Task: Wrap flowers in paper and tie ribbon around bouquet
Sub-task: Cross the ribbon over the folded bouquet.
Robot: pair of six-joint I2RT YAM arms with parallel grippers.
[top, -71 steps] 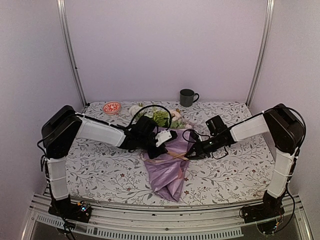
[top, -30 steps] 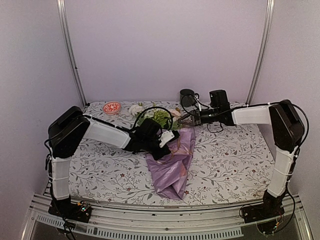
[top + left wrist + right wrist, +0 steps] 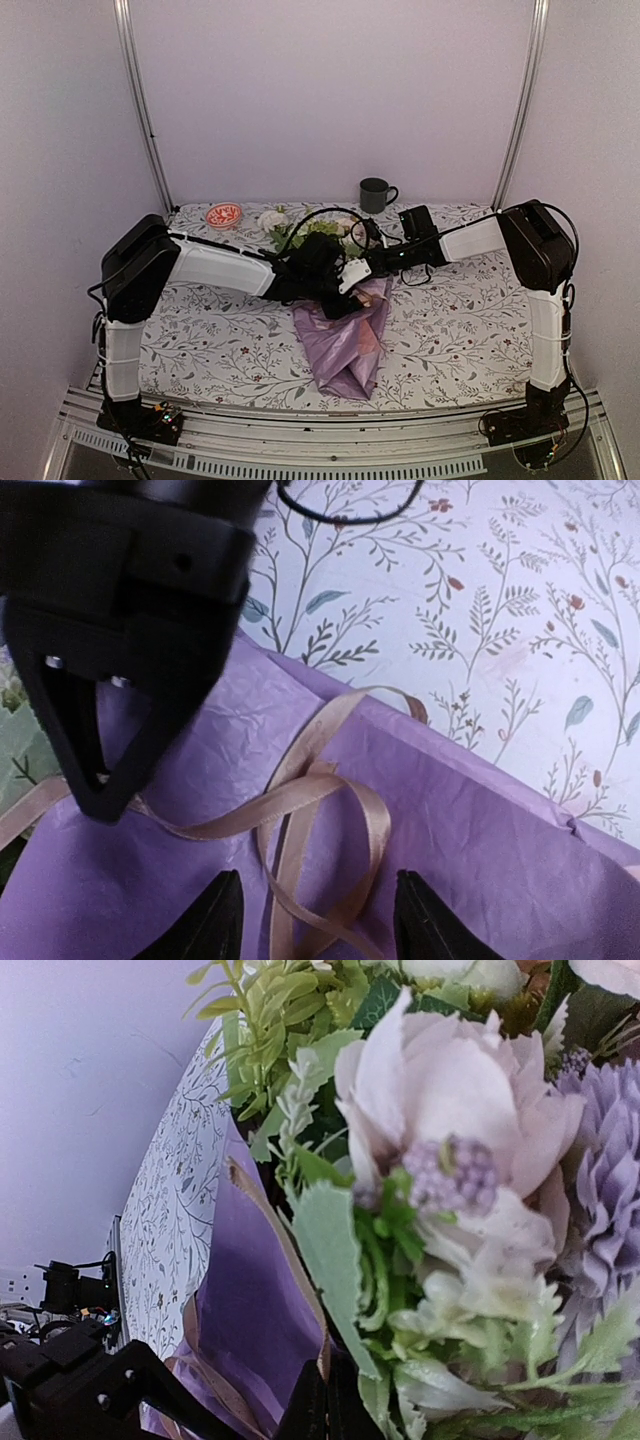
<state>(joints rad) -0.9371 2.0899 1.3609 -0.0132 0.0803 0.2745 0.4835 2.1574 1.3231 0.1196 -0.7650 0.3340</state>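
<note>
Right end effector (image 3: pixel 368 264), swung back from mug (image 3: pixel 375 195) to flowers (image 3: pixel 320 232), pinches the ribbon (image 3: pixel 320 790); left end effector (image 3: pixel 318 920), half-parted and empty, straddles its loop just ahead.

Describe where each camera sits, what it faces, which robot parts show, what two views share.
Top external: above and behind the bases, looking down on left arm, right arm and crinkly lilac tissue paper.
Left wrist: looks down past its open pincer at limp beige ribbon.
Right wrist: faces pale pink artificial flowers close up, pincer at bottom.
Shared: the paper, in all.
</note>
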